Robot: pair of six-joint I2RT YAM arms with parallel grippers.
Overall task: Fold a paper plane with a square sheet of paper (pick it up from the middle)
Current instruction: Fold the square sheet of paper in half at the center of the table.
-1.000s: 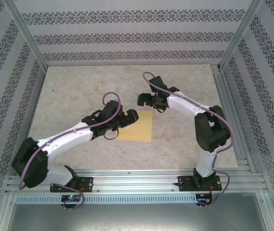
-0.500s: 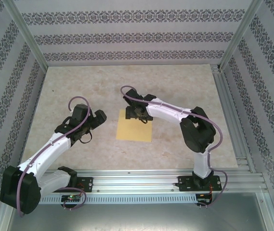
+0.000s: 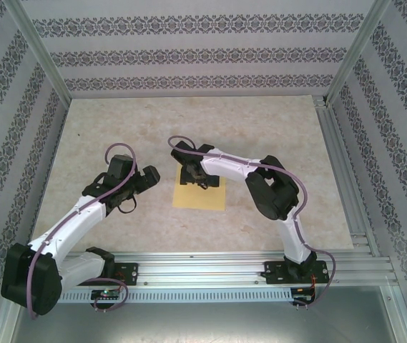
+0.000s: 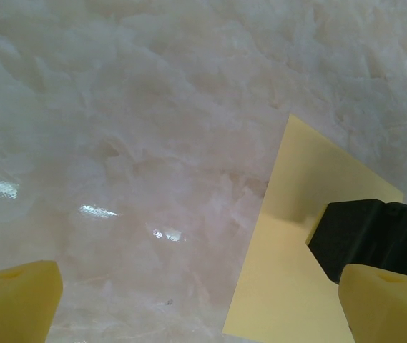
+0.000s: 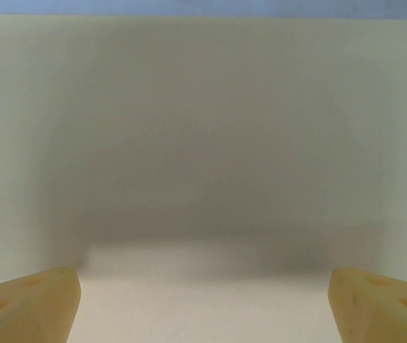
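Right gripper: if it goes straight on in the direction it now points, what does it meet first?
The thin yellow square sheet of paper, directly ahead of the open right gripper. It looks near, though the remaining gap is unclear.

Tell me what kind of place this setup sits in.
Probably a lab test cell: the left arm and right arm bolted to an aluminium rail, patterned panels boxing in a marble-look table.
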